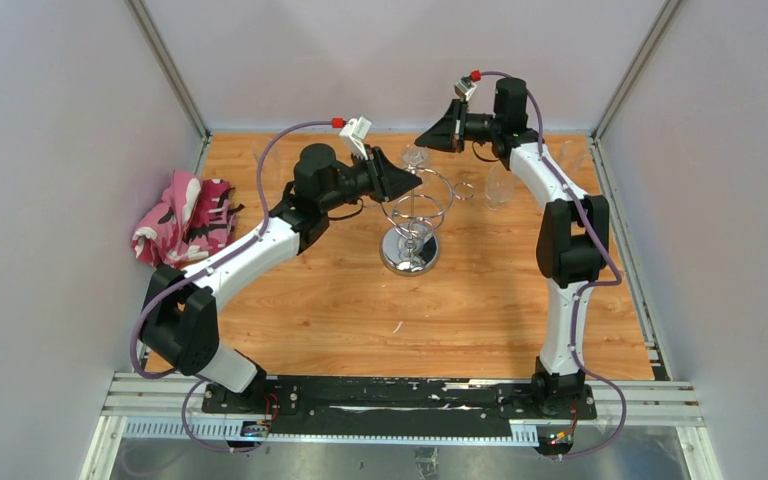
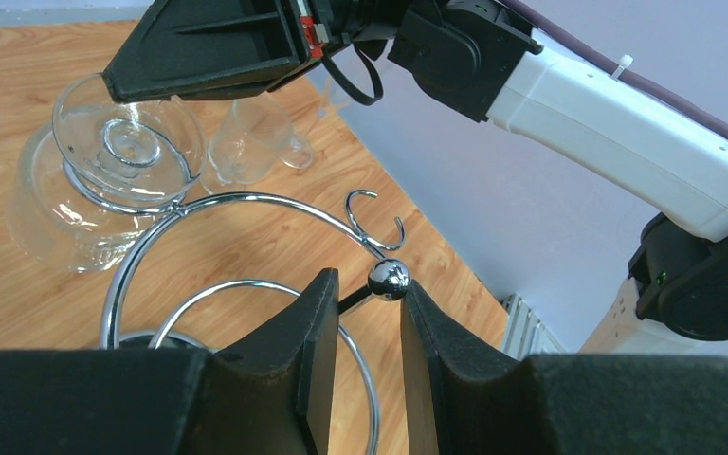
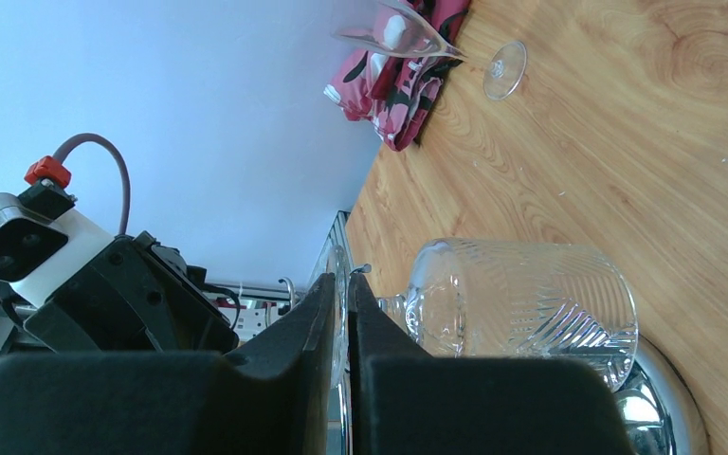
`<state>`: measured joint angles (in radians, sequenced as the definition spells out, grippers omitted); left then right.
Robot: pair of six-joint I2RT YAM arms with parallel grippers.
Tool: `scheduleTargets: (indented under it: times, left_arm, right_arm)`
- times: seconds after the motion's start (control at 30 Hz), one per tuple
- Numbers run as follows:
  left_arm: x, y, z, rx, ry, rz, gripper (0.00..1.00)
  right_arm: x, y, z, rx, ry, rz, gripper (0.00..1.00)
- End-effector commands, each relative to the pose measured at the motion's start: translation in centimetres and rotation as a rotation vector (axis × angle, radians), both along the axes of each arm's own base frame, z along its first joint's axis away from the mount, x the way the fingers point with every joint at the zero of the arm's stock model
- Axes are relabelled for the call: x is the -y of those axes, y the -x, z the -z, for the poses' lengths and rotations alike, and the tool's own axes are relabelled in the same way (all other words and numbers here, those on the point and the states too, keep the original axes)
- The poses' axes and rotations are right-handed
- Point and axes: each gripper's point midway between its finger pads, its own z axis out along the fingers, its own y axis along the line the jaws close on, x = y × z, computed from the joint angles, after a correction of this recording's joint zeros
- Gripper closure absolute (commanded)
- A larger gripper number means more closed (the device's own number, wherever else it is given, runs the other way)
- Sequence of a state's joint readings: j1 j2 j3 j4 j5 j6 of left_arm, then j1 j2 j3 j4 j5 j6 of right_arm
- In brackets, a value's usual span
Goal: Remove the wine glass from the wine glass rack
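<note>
Altogether one rack (image 1: 409,252), one hung wine glass (image 2: 128,142) (two more elsewhere)

Bright, even, diffuse light comes from above. Shadows on the table (image 1: 340,310) are faint and soft. The rack (image 1: 410,252) throws sharp chrome glints. The overhead view is crisp; both wrist views soften in the near foreground, and the walls (image 3: 152,95) look bluish.

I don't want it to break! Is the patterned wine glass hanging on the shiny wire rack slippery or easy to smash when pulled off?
Probably fragile: the clear cut-glass wine glass has a narrow stem. Likely slippery: the right end effector pinches only its smooth flat foot. Laid sideways, its round bowl might roll.
</note>
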<state>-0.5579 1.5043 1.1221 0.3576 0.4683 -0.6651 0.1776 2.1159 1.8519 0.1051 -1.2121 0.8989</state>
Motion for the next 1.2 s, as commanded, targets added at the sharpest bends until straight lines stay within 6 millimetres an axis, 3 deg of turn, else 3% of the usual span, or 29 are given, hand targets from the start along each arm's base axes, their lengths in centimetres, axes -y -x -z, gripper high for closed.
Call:
scheduleTargets:
  times: [0.0,0.13,0.53,0.97,1.17]
  left_arm:
    - [-0.2,0.7,5.9,-0.213,-0.087,0.005,1.00]
    - [-0.2,0.6,6.0,-0.215,-0.087,0.004,1.00]
    - [0.0,0.6,6.4,-0.229,-0.088,0.014,1.00]
    - [0.1,0.6,6.3,-0.231,-0.086,0.019,1.00]
    - [0.3,0.6,6.5,-0.238,-0.086,0.029,1.00]
  right_arm:
    - [1.2,-0.3,-1.8,0.044,-0.023,0.013,1.00]
    - [1.4,0.4,-1.6,0.049,-0.021,-0.002,1.00]
    - [2.2,-1.0,-1.9,0.009,-0.064,0.042,1.00]
    - [2.6,0.1,-1.9,0.014,-0.064,0.013,1.00]
    - [2.6,-0.3,-1.6,0.007,-0.061,0.026,1.00]
